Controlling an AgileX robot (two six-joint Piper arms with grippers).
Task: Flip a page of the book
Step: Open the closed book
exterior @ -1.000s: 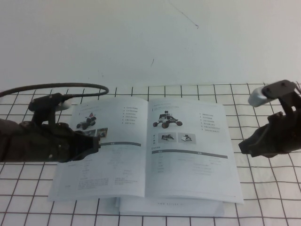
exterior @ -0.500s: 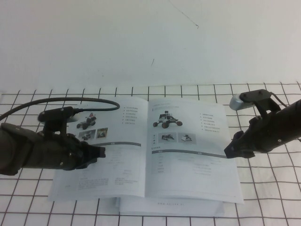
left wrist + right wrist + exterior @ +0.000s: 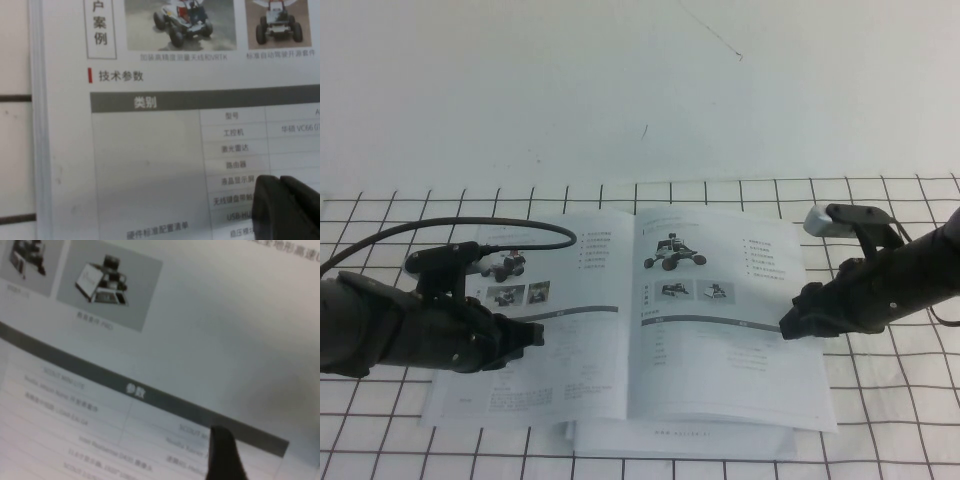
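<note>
White cloth ruled in a black grid covers the desk (image 3: 880, 420), and the book (image 3: 630, 395) lies open and flat on it, resting on a plain white booklet (image 3: 680, 440) that shows just below its near edge. The left hand (image 3: 525, 340) sits low over the left leaf, above its grey bar, fingers pressed together, apparently to hold that side down. The right hand (image 3: 792, 325) hangs at the outer edge of the page (image 3: 720, 350), by the end of the grey bar; its fingers are spread, and only one dark fingertip (image 3: 224, 452) shows above the paper. The page still lies flat, unlifted.
</note>
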